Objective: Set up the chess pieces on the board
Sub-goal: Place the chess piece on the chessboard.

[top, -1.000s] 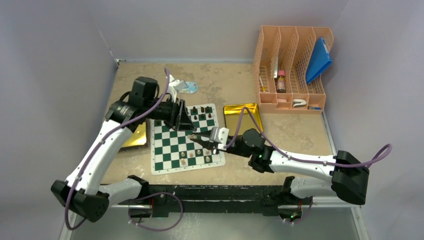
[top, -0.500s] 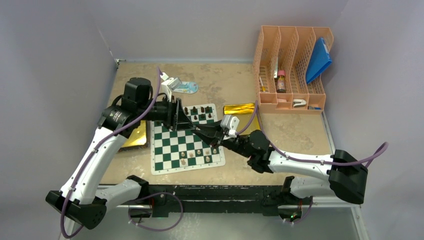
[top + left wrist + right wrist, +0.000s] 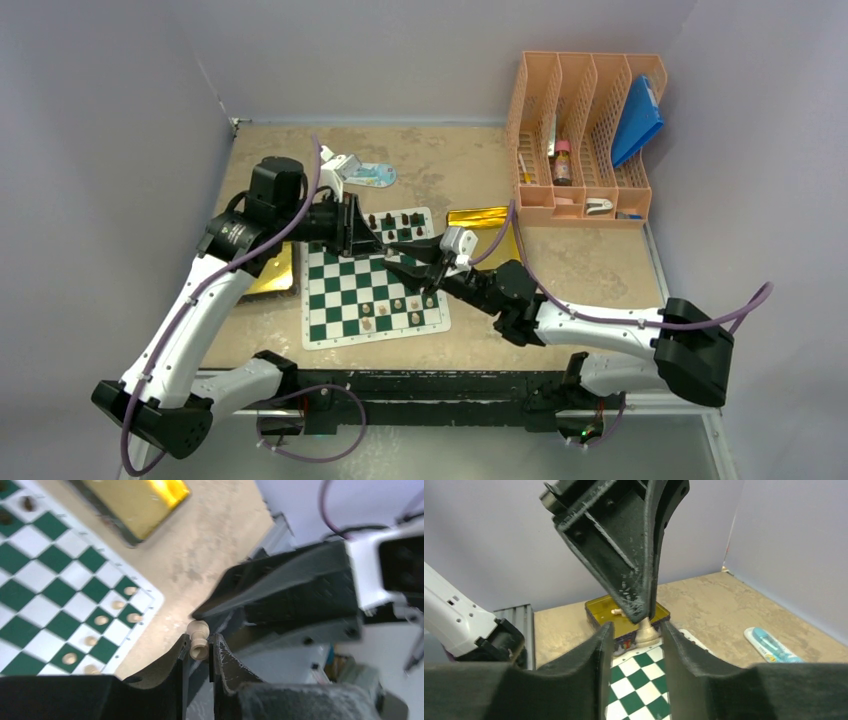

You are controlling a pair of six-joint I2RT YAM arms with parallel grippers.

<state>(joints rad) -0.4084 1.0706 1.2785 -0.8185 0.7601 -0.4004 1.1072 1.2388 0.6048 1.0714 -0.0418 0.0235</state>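
Left claw [image 3: 386, 249], right claw [image 3: 404, 264] over board [image 3: 336, 300]

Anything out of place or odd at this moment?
Nothing looks spilled or damaged. One oddity: a cream pawn is pinched in the left gripper above the board, between the open fingers of the right gripper. It looks like a handover between arms.

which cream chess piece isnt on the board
The cream pawn pinched in the left claw, held up in the air; at least one more lies in a gold tray, and other cream pieces stand on squares along one edge of the board.
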